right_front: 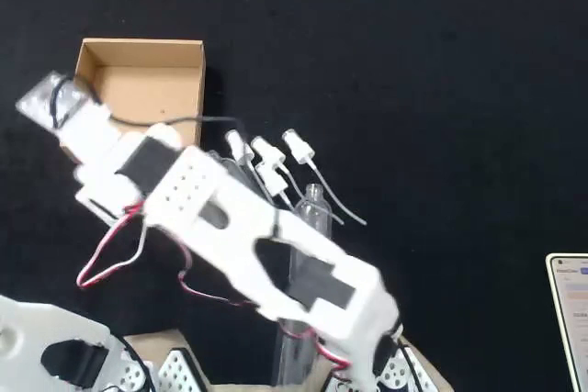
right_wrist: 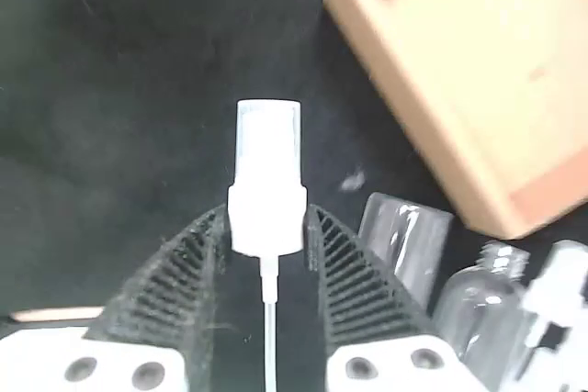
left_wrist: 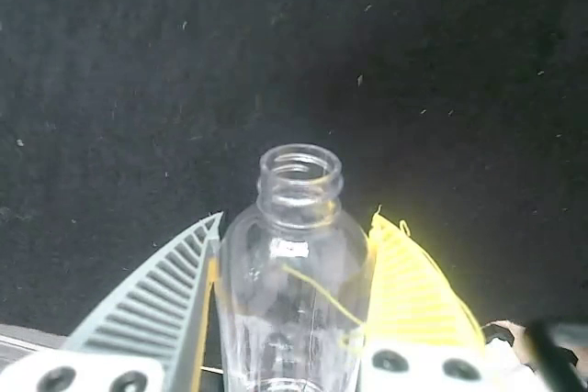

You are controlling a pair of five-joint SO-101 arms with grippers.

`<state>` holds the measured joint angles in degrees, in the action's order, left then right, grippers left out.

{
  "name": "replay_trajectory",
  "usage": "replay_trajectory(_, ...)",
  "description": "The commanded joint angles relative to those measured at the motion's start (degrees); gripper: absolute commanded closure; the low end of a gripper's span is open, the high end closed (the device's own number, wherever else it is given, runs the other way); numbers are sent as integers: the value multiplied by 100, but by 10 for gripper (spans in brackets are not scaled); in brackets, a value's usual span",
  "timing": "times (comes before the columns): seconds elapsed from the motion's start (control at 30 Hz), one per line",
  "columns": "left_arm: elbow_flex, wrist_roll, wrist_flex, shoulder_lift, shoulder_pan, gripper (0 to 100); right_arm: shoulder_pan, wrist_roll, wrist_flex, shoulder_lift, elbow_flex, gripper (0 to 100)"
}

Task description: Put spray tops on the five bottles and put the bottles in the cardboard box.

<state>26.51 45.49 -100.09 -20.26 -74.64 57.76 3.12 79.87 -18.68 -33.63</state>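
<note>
- Left arm base (right_front: 55, 346): sits at the near left corner of the desk (right_front: 441, 89).
- Left jaws: one grey and one yellow, clamped on the body of a clear uncapped bottle (left_wrist: 294, 263). The bottle's open neck projects past the jaw tips, over bare black desk.
- Cardboard box (right_front: 147, 89): rests open side up at the far left of the desk.
- Right arm (right_front: 230, 218): runs diagonally from its base at the near edge toward the left and ends beside the box.
- Right jaws: both black, clamped on the collar of a white spray top (right_wrist: 266, 181). The nozzle head projects past the jaw tips and the dip tube runs back between the jaws. The box lies near the jaws but apart from them.
- Two clear bottles (right_wrist: 404, 245): sit close to the box's corner, just beside one of the right jaws.
- Four loose spray tops (right_front: 268, 158): lie close together on the desk right of the box, with their dip tubes trailing to the right.
- Long clear bottle (right_front: 312, 213): just right of the loose tops, with its open neck toward the far side. Its lower part is hidden behind the right arm.
- Lit screen (right_front: 570, 319): at the desk's right edge.
</note>
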Motion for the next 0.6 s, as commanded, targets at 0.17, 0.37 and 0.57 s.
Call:
replay_trajectory(0.17, -1930, -457, 659, 2382, 778, 873, -879, 44, -888, 3064, 2229, 987)
replay_trajectory(0.37, -4497, -1538, 1908, 4870, 2466, 873, -1873, 18, -1776, 5077, 3978, 986)
replay_trajectory(0.57, -5947, -3024, 2813, 7235, 4673, 873, -2796, 70, -2207, 6316, 4435, 986)
